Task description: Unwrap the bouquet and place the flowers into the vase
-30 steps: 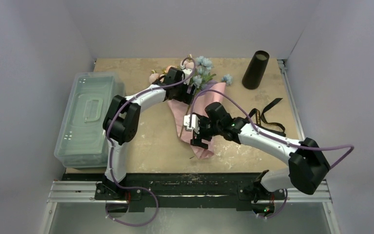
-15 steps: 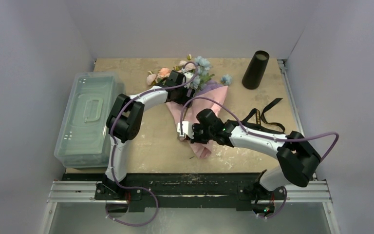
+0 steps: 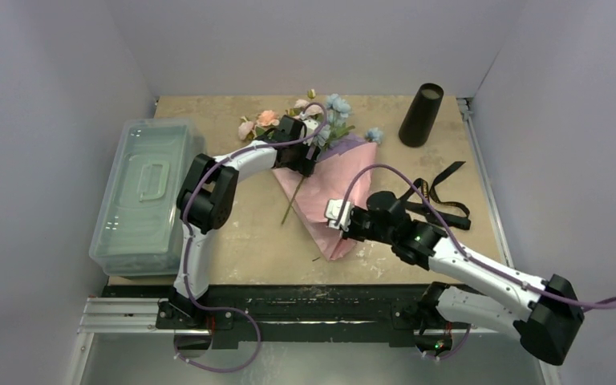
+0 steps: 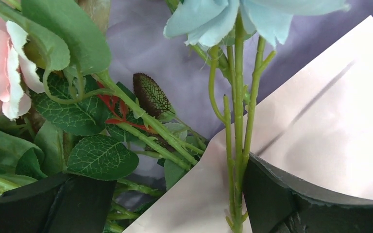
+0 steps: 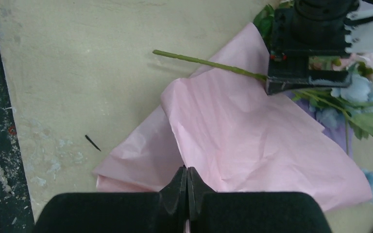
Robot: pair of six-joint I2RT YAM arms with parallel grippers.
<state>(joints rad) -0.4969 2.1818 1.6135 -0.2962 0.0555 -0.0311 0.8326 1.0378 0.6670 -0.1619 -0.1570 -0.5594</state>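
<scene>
The bouquet lies untied at the table's middle back. Its pink paper [image 3: 329, 188] [image 5: 252, 141] is still folded over, with the flowers [image 3: 325, 119] [image 4: 213, 19] fanned out at its far end. My left gripper [image 3: 305, 156] [image 4: 175, 208] stands open over the leafy stems, with pale blue flower stems [image 4: 235, 160] against its right finger. One green stem [image 3: 293, 204] [image 5: 204, 62] pokes out past the paper's left edge. My right gripper [image 3: 343, 227] [image 5: 187, 171] is shut on the near edge of the paper's upper layer. The black vase [image 3: 421, 115] stands upright at the back right.
A clear lidded bin [image 3: 140, 192] fills the table's left side. The black ribbon [image 3: 437, 196] lies loose to the right of the paper, beside my right arm. A small dark sliver [image 5: 93, 142] lies on the table near the paper's tip.
My right gripper closed on the paper and drew back to the right, spreading the sheet wider. A green stem now shows at the paper's left edge. The left gripper barely moved.
</scene>
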